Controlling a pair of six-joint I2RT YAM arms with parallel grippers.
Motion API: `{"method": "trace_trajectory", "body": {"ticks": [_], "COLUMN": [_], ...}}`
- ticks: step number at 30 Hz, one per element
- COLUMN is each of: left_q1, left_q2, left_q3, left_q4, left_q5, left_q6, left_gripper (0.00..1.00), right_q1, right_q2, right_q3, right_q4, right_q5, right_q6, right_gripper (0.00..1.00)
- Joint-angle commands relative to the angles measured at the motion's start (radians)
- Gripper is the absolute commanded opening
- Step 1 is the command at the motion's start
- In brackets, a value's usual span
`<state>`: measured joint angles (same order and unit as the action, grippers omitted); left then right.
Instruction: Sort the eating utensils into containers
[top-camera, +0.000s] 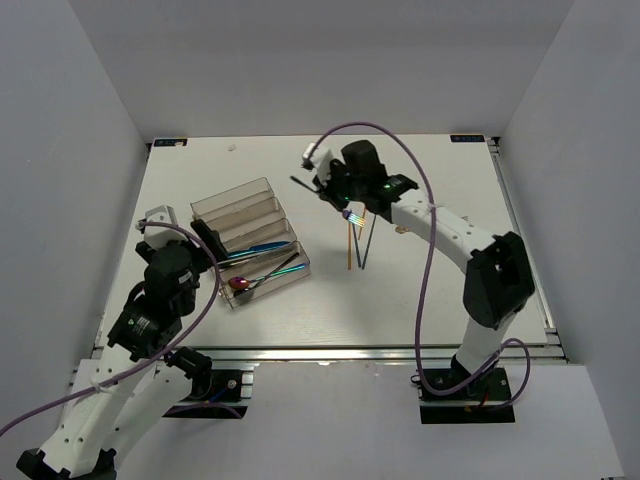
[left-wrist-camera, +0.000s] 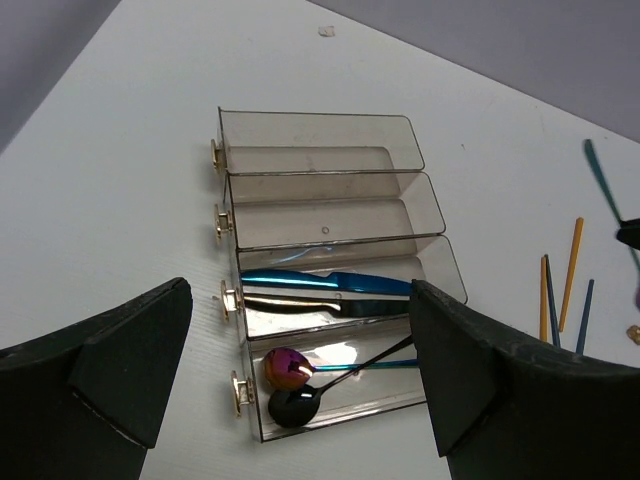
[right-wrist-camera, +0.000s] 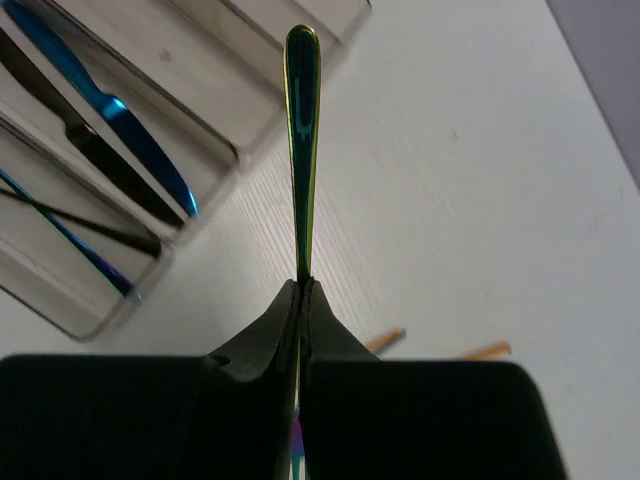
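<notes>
The right gripper (right-wrist-camera: 302, 285) is holding an iridescent utensil (right-wrist-camera: 302, 120) by its shaft, and its jaws are pressing together on it with no gap showing. The utensil is hanging in the air to the right of the organiser tray (top-camera: 232, 197), near the tray's far end, and it is not touching the surface (top-camera: 390, 290). In the top view its lower end is showing coloured stripes like the tines of a fork, but I cannot say this for sure. The left gripper (top-camera: 207, 238) is hovering at the left side of the tray, with its jaws wide apart and nothing between them.

Inside the tray, a blue knife (left-wrist-camera: 330, 281) and a black knife (left-wrist-camera: 300, 303) are sharing one compartment. A purple spoon (left-wrist-camera: 287, 367) and a black spoon (left-wrist-camera: 292, 408) are lying in the compartment next to it, on the side of the robot. The two compartments beyond the knives are showing nothing inside them.

I judge that the step in hand is carrying this piece to the tray. To do it well, the wrist should be turning until the shaft is lying along the long compartments, over one that is not holding another kind. The lower end should be going down between the walls before the jaws are opening, because a thin shaft in such a narrow grip can pivot or bounce out. The orange chopsticks (left-wrist-camera: 571, 262) and blue chopsticks (left-wrist-camera: 585, 315) are lying on the surface to the right of the tray, so a low path could sweep them.
</notes>
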<state>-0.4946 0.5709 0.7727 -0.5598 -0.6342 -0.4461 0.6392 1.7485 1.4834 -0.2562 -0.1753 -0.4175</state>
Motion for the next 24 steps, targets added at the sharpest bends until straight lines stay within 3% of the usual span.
{"method": "trace_trajectory", "body": {"ticks": [1, 8, 10, 15, 24], "left_q1": [0.002, 0.002, 0.002, 0.002, 0.002], "left_q2": [-0.013, 0.024, 0.017, 0.007, 0.006], "left_q3": [-0.009, -0.001, -0.004, -0.004, -0.004], "left_q4": [0.006, -0.005, -0.003, 0.000, 0.005], "left_q5": [-0.048, -0.053, -0.052, -0.048, -0.032], "left_q6": [-0.006, -0.005, -0.003, 0.000, 0.004], "left_gripper": [0.98, 0.98, 0.98, 0.98, 0.98], "right_q1": [0.089, 0.154, 0.155, 0.168, 0.174], "right_q2": [0.083, 0.367, 0.443, 0.499, 0.598], "right_q3": [0.125, 0.554, 0.612, 0.572, 0.594], "right_q4": [0.109, 0.106, 0.127, 0.313, 0.325], "right_q5": [-0.107, -0.310, -0.383, -0.573, -0.688], "right_q6": [-0.085, -0.213, -0.233, -0.289, -0.359], "right_gripper": [0.00, 0.00, 0.00, 0.00, 0.00]}}
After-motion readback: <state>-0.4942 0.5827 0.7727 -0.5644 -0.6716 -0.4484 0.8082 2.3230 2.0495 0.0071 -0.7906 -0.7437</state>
